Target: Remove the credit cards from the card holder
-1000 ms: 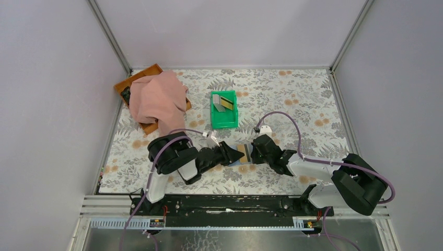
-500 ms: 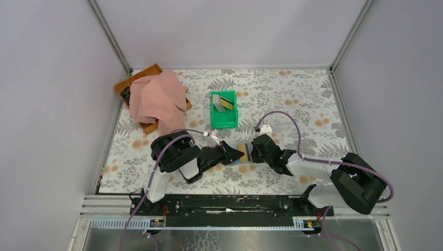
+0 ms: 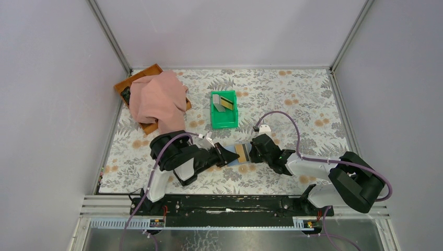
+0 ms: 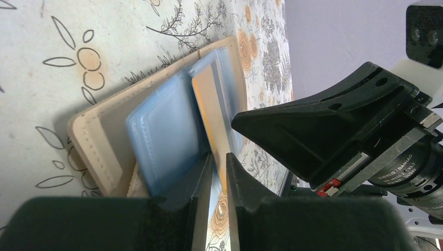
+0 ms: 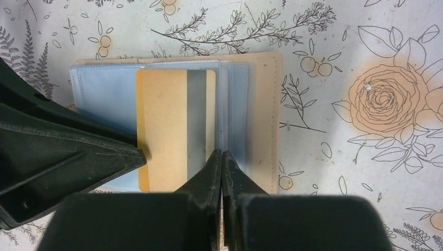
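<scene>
The card holder [image 5: 264, 104] lies open on the floral table, tan at its border and pale blue inside [image 4: 162, 130]. A yellow credit card [image 5: 167, 125] with a grey stripe lies across its middle, part of it over the left page. My left gripper [image 4: 219, 155] is open by a narrow gap, with the edge of that card [image 4: 211, 104] between the fingertips. My right gripper [image 5: 222, 152] is shut with its tips down on the right page, beside the card. In the top view the two grippers, left [image 3: 228, 156] and right [image 3: 252, 152], face each other across the holder.
A green bin [image 3: 224, 121] behind the holder contains a grey card and a yellow one [image 3: 225, 103]. A pink cloth [image 3: 156, 99] covers a brown tray [image 3: 137, 78] at the back left. A small white piece [image 3: 265, 128] sits by the right arm's cable.
My left gripper has drawn back a little to the left and its jaws have narrowed. More of the yellow card now shows. The right gripper has stayed shut on the holder.
</scene>
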Motion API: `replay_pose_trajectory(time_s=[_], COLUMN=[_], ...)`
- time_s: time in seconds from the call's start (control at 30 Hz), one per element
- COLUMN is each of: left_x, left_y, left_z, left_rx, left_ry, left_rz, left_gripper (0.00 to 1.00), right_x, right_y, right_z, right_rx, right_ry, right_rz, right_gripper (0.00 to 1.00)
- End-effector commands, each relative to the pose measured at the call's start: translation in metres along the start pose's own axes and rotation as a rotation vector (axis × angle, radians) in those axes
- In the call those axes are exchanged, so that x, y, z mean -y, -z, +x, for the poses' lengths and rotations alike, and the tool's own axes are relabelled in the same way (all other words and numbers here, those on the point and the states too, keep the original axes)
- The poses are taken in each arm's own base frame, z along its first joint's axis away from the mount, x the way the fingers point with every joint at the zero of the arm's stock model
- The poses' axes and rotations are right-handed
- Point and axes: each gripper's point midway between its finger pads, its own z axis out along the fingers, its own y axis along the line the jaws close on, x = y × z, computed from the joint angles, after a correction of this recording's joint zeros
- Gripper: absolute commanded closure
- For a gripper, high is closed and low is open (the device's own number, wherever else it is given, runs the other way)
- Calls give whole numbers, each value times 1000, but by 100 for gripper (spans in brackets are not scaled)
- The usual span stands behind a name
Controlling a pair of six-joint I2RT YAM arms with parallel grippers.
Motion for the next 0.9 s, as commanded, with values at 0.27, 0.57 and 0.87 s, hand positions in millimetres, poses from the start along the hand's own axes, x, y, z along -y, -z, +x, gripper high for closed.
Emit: replay_pose_trajectory(time_s=[0.27,0.57,0.87], left_x=[8,9,5], left_y=[6,5,20], left_z=[-9,-5,-21], left_rx=[16,-2,30], left_ry=[-10,-3,-8], left_rz=[44,54,38], left_gripper=[100,100,100], right_x=[7,7,6], right_y=[0,-1,-1], right_z=[24,25,24], right_rx=[-89,-89,-90], right_ry=[17,17,20], right_rz=[19,20,18], right_gripper=[100,100,100])
